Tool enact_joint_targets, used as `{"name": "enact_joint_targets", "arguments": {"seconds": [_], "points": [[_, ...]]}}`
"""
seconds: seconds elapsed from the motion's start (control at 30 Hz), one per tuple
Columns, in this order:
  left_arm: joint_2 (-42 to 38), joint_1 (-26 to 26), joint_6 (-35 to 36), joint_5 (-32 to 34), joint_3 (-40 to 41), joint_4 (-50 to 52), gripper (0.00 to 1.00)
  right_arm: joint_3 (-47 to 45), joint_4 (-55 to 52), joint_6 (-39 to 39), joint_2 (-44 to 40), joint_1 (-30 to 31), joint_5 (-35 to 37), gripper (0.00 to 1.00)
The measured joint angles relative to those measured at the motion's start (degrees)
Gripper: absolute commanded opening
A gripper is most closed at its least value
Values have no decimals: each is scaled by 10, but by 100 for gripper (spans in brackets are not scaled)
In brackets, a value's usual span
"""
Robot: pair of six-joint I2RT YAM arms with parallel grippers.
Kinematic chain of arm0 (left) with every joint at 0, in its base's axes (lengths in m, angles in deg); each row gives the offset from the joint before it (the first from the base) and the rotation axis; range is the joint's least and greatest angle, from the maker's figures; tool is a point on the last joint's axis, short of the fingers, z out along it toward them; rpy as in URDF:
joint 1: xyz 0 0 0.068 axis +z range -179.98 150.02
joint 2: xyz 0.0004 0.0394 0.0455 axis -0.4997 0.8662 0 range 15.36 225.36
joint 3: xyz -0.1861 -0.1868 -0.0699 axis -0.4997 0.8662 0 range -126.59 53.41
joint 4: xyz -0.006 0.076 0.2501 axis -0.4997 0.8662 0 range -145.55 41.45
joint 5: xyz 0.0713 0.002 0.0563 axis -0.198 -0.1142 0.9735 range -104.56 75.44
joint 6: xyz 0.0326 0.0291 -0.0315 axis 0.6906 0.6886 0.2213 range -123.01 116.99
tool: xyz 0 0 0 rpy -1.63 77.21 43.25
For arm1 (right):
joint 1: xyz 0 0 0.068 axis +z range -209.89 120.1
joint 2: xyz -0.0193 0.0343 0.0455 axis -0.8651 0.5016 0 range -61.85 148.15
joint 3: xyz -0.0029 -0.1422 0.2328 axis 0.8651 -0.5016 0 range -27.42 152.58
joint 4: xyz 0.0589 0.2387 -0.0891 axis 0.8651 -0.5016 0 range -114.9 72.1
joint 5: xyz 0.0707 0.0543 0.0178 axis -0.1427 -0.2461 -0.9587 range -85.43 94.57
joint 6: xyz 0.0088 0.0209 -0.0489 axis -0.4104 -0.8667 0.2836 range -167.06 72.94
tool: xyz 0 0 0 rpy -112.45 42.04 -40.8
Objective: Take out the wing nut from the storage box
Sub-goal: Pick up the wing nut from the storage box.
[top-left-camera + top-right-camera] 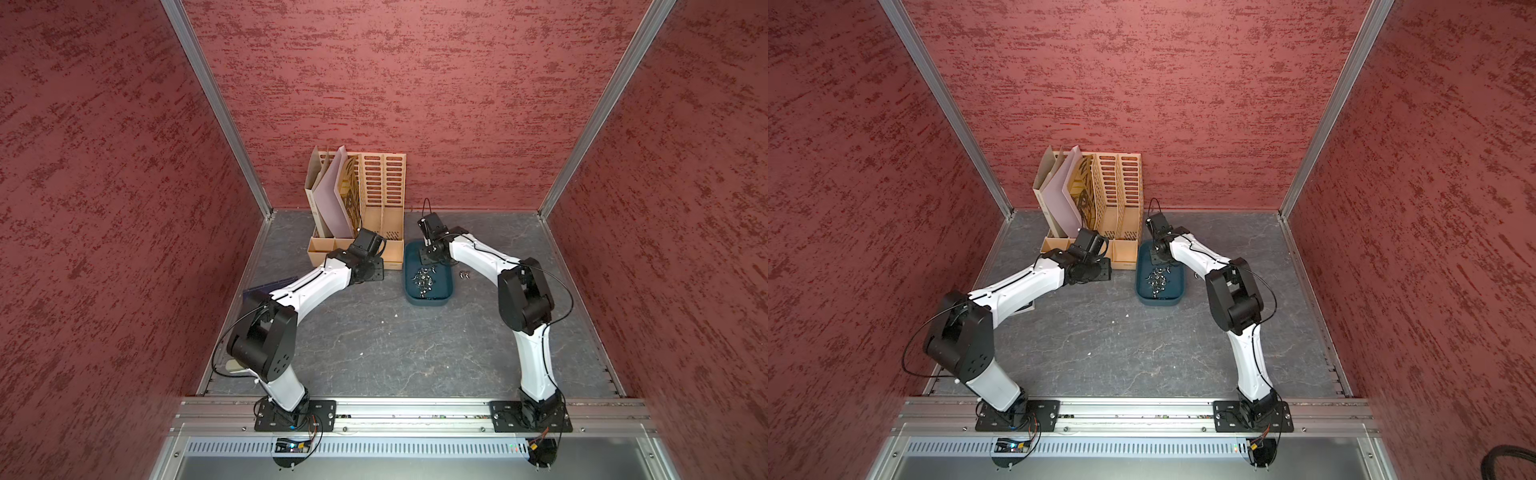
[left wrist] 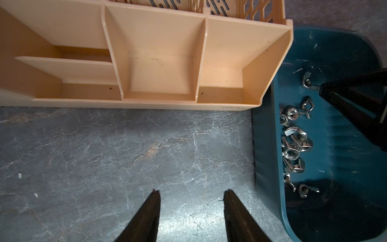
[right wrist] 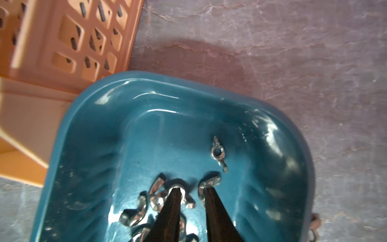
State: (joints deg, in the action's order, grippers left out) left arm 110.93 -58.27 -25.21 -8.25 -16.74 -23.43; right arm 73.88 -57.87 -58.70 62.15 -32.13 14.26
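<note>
Spreading across both top views, the grey marbled worktop (image 1: pixel 374 340) carries a tall beige slotted plastic file organiser (image 1: pixel 382 187) at the back. Just beside it sits the shallow dark teal plastic storage box (image 1: pixel 428 304) with rounded corners. The black left claw (image 2: pixel 192 192) hangs over bare worktop near the box, its jaws spread wide and empty. The black right claw (image 3: pixel 190 188) is down inside the box, jaws narrowly parted, with nothing clearly pinched between them. One tip hovers above a nut in the heap of small silver metal wing nuts (image 3: pixel 146 203), the other tip hovers above a neighbouring nut, and a single wing nut (image 3: pixel 217 153) lies apart nearer the far wall. Two small silvery pieces (image 1: pixel 463 274), seemingly nuts, lie on the worktop beside the box. The step in hand looks like the grasp itself. Next, the jaws need to straddle one nut's wings or body, close firmly, then lift clear of the rim without dragging neighbours along.
</note>
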Motion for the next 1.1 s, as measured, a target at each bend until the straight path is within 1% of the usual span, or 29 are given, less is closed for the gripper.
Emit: {"name": "enact_joint_targets", "arguments": {"seconds": [0.4,1.1], "points": [[0,0,0,0,0,0,53,9,-19,24,19,-18,25,23],[0,0,0,2,0,0,53,44,-20,28,65,-24,26,21]]}}
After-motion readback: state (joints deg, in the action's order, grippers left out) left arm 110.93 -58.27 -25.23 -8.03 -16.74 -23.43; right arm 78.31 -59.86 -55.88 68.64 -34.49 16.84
